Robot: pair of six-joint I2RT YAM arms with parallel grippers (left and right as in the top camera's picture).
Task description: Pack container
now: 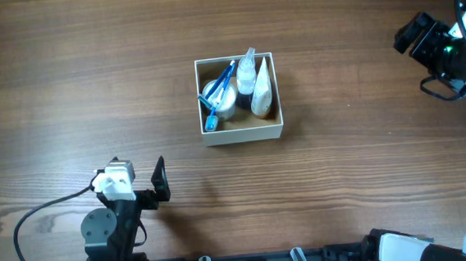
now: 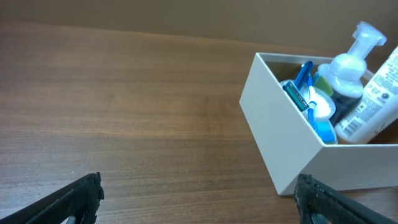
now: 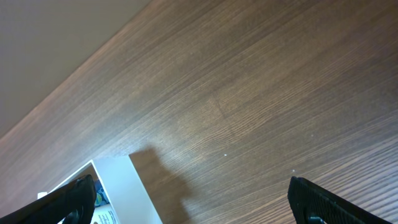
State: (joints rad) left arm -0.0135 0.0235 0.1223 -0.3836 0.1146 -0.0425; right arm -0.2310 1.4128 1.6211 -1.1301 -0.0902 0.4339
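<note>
The container (image 1: 241, 133), a square white cardboard box with a tan inside, stands at the table's middle. It holds a blue razor (image 1: 216, 95), a round white jar (image 1: 220, 105), a pump bottle (image 1: 247, 70) and a white tube (image 1: 262, 87). It also shows in the left wrist view (image 2: 286, 137) and partly in the right wrist view (image 3: 127, 186). My left gripper (image 1: 147, 188) is open and empty at the front left, well short of the box. My right gripper (image 1: 420, 35) is open and empty at the far right, apart from the box.
Bare wood table (image 1: 90, 83) lies all around the box. The arm bases and cables stand along the front edge (image 1: 109, 238).
</note>
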